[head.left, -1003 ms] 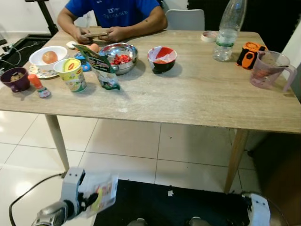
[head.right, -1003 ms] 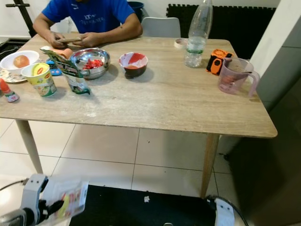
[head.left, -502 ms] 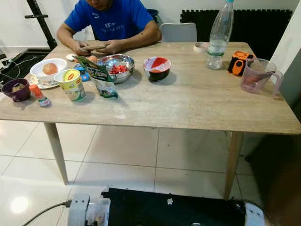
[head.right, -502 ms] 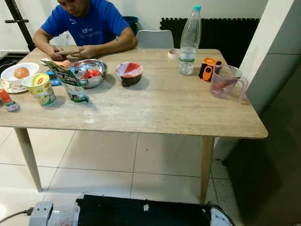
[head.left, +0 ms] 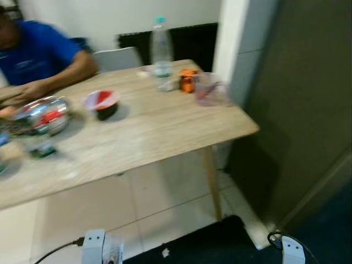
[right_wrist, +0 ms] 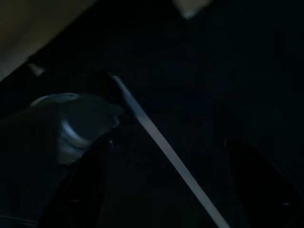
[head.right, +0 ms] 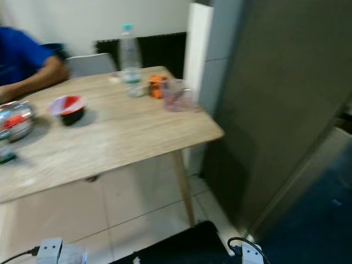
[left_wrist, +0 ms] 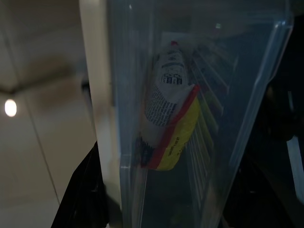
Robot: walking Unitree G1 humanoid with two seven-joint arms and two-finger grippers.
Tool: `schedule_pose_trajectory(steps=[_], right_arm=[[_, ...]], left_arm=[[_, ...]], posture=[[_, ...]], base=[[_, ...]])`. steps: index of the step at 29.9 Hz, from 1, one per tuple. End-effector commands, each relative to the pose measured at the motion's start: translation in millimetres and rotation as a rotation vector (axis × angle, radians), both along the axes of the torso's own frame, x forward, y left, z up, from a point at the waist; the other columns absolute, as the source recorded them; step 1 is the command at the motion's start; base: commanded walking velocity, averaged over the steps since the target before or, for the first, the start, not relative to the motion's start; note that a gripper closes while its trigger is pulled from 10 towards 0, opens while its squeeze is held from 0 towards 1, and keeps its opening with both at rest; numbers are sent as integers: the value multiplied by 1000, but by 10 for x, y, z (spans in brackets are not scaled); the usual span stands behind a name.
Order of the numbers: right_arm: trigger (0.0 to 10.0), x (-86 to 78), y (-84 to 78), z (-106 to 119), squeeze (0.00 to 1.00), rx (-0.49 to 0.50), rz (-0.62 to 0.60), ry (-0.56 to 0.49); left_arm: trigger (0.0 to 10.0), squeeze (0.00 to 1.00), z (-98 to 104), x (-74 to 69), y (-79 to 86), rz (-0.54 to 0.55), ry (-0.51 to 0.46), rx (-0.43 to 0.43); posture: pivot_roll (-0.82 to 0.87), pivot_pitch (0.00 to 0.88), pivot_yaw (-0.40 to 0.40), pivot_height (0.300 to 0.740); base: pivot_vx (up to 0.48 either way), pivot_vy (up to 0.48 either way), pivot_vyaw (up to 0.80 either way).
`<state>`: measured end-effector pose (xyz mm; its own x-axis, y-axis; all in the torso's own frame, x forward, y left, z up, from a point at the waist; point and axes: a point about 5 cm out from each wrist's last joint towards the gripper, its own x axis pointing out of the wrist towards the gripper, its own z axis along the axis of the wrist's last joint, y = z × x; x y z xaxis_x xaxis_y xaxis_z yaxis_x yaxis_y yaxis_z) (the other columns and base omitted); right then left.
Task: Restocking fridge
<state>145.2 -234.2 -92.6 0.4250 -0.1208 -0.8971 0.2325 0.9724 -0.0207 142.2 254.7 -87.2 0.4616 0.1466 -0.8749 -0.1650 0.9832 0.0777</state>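
Note:
My left gripper (left_wrist: 161, 190) is shut on a clear plastic box (left_wrist: 190, 95) and hangs low at the bottom left (head.left: 103, 254). Inside the box lies a white, red and yellow packet (left_wrist: 168, 118). A tall dark grey fridge face (head.left: 297, 110) rises at the right, just past the table corner. My right gripper (right_wrist: 171, 180) hangs idle in the dark near the floor, its fingers (right_wrist: 90, 180) apart with nothing between them; that arm's wrist (head.left: 290, 250) is at the bottom right.
A wooden table (head.left: 165, 132) stands to the left, bearing a water bottle (head.left: 160, 52), a pink jug (head.left: 208, 91), a red-and-white bowl (head.left: 102, 103) and a steel bowl (head.left: 41, 114). A person in blue (head.left: 38, 60) sits behind it. A black mat (head.left: 192, 247) lies underfoot.
The whole view has swung to the right and is blurred: the table has slid left and the grey fridge face has come in. The left gripper still holds the box low.

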Motion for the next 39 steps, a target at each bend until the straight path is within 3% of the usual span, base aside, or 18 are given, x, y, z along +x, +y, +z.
schedule_pose_trajectory(steps=[1, 18, 36, 39], right_arm=[[10000, -5, 15, -7, 0, -6, 15, 18], [10000, -55, 54, -35, 0, -21, 96, 55], [10000, -96, 99, -58, 0, -28, 152, 66], [10000, -55, 125, -46, 0, -18, 176, 39]], left_arm=[[10000, 0, -14, 0, -43, 11, -2, -1], [10000, 0, -79, -150, -84, 18, 43, -9], [10000, 0, -97, -202, -89, 7, 62, -21], [10000, 0, -96, -202, -87, 9, 64, -30]], posture=[[-46, 0, 17, 740], [-38, 0, 15, 740], [-30, 0, 22, 740], [-30, 0, 22, 740]], base=[[0, 0, -788], [0, 0, -788], [0, 0, -788], [0, 0, 0]])
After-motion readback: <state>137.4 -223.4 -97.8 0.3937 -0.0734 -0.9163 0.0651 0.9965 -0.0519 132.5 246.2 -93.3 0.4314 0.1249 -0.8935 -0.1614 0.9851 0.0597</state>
